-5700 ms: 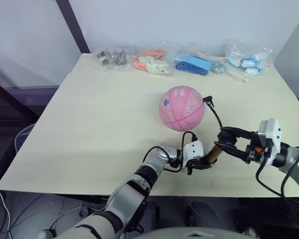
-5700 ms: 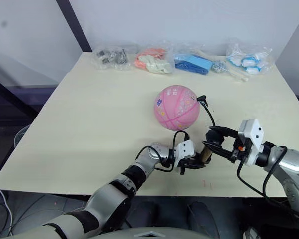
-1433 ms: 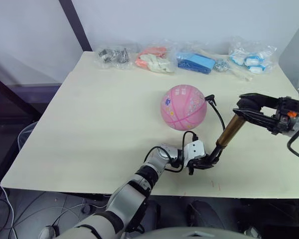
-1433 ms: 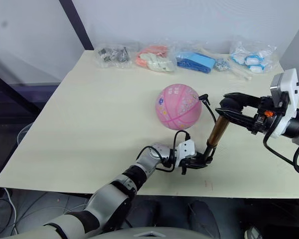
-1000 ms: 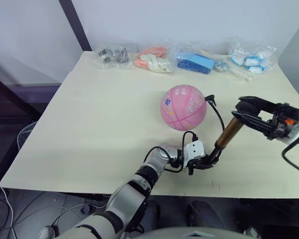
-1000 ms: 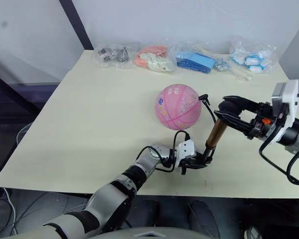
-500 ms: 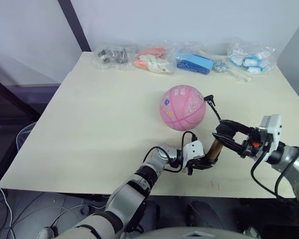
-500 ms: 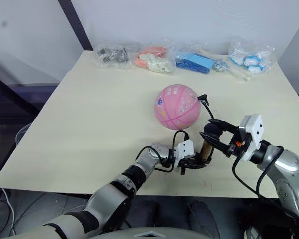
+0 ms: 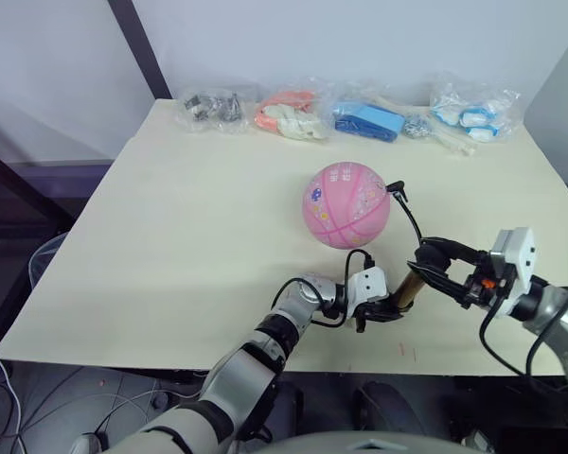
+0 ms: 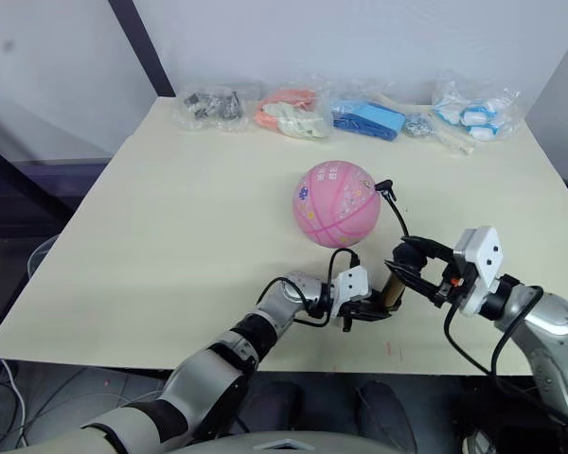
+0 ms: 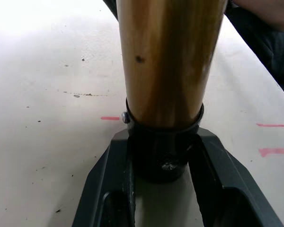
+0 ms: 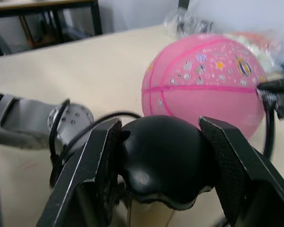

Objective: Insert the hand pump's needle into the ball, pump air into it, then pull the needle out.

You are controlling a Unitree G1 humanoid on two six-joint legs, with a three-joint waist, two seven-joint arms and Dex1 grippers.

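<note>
The pink ball [image 9: 346, 205] rests on the table [image 9: 189, 218], right of its middle. The needle's black fitting [image 9: 396, 189] sits against the ball's right side, its pin hidden. A thin black hose [image 9: 413, 219] runs from it down to the hand pump [image 9: 408, 288], which stands tilted near the front edge with little bronze barrel [image 11: 170, 56] showing. My left gripper [image 9: 394, 305] is shut on the pump's black bottom cap [image 11: 163, 151]. My right gripper [image 9: 426, 267] is shut on the black handle [image 12: 161, 158], close above the left one.
Several clear bags lie along the table's far edge: dark parts [image 9: 213, 106], orange and white items [image 9: 289, 113], blue pieces [image 9: 369, 121], blue-white items [image 9: 469, 104]. The table's front edge runs just below both grippers.
Over the last second and a half my right gripper has pushed the handle down from high at the right, towards the left gripper. The visible barrel has shortened. Ball and left gripper stayed put.
</note>
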